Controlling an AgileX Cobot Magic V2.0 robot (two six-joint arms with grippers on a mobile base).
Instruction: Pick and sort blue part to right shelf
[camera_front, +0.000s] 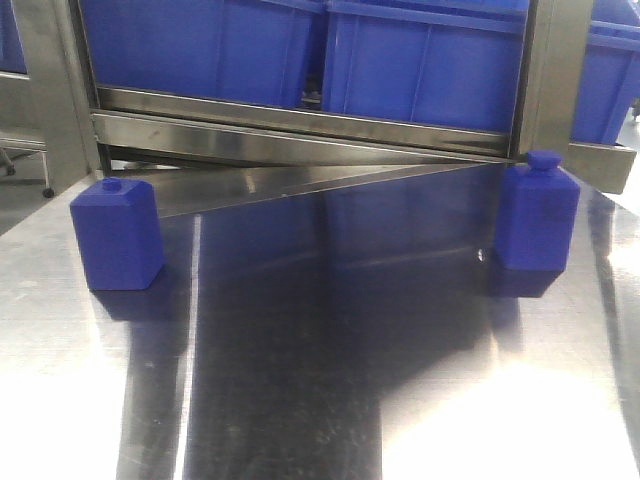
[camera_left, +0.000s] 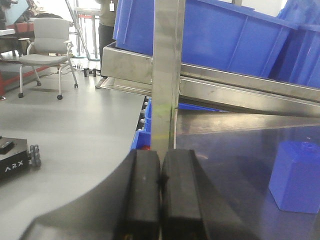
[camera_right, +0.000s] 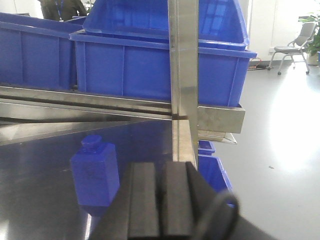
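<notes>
left side first: the left gripper (camera_left: 160, 200) is clenched, pads flush together w/ nothing between, so open it before you go for anything. the left blue part (camera_front: 117, 235) stands upright on the bench (camera_front: 320, 400), near the bench's left edge and well apart from its twin. it's a boxy bottle shape w/ bevelled shoulders and a short round cap. matte moulded plastic, prob rigid, so grip the flat side faces at mid-body, not the cap. the bench is polished steel, slick and mirror-like. i'd expect a part to skate if nudged, so come down square and close evenly.

moving right: the right blue part (camera_front: 538, 212) is upright too, just beside the shelf's upright post (camera_front: 540, 70). the right gripper (camera_right: 161, 200) is also closed tight and empty, w/ that part ahead and to its left in the wrist view. approach from the open bench side, away fr the post. the right shelf (camera_front: 300, 125) sits behind, brushed steel rails carrying ribbed blue crates (camera_front: 430, 60) w/ thick rims. clear the front rail on the lift.
</notes>
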